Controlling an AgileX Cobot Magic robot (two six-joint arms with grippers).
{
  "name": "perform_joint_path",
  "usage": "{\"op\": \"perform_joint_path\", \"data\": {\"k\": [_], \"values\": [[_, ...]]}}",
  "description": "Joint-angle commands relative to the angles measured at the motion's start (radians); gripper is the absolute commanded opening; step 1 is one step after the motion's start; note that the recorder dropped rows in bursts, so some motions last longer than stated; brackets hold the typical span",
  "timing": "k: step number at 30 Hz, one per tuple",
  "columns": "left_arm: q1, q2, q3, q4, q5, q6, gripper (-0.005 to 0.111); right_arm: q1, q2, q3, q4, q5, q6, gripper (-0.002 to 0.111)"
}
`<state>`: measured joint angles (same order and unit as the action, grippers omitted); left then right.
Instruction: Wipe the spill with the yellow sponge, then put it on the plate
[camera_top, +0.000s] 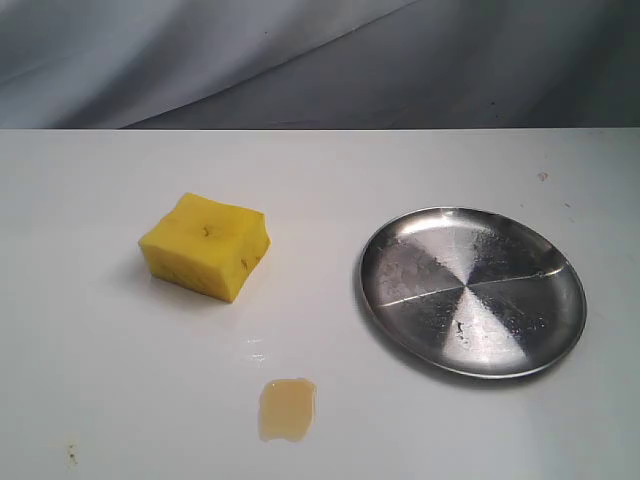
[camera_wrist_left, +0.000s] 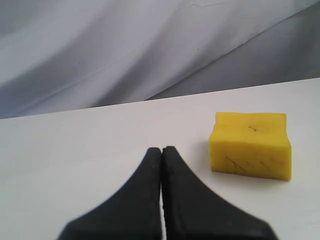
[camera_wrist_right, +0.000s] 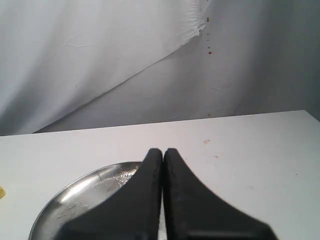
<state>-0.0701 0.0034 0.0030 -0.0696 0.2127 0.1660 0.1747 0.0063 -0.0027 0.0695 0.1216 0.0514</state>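
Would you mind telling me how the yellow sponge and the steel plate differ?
The yellow sponge is a thick, matte foam block; the plate is shallow, round, shiny steel. The plate is wider than the sponge. In the exterior view the sponge lies left of the spill, the plate right. Both rest on the white table.

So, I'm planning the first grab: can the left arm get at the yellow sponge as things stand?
Probably yes. The yellow sponge sits alone on the white table, and nothing stands between it and the left gripper. The jaws are shut, so they would need to open first.
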Motion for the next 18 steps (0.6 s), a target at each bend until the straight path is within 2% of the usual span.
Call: {"op": "perform_joint_path", "data": {"k": [1, 5, 12, 16, 18], "values": [[0.001, -0.003, -0.003, 0.001, -0.006, -0.008, 0.0, -0.004, -0.006, 0.003, 0.002, -0.002, -0.006, 0.0], [0.001, -0.003, -0.003, 0.001, -0.006, -0.008, 0.0, -0.004, -0.006, 0.003, 0.002, -0.017, -0.006, 0.0], [0.001, -0.003, -0.003, 0.001, -0.006, -0.008, 0.0, -0.004, -0.006, 0.003, 0.016, -0.16, 0.019, 0.0], [0.001, -0.003, -0.003, 0.001, -0.006, -0.008, 0.0, -0.004, -0.006, 0.003, 0.229, -0.305, 0.098, 0.0], [0.001, -0.003, -0.003, 0.001, -0.006, -0.008, 0.0, -0.002, -0.006, -0.014, 0.23, -0.285, 0.098, 0.0]]}}
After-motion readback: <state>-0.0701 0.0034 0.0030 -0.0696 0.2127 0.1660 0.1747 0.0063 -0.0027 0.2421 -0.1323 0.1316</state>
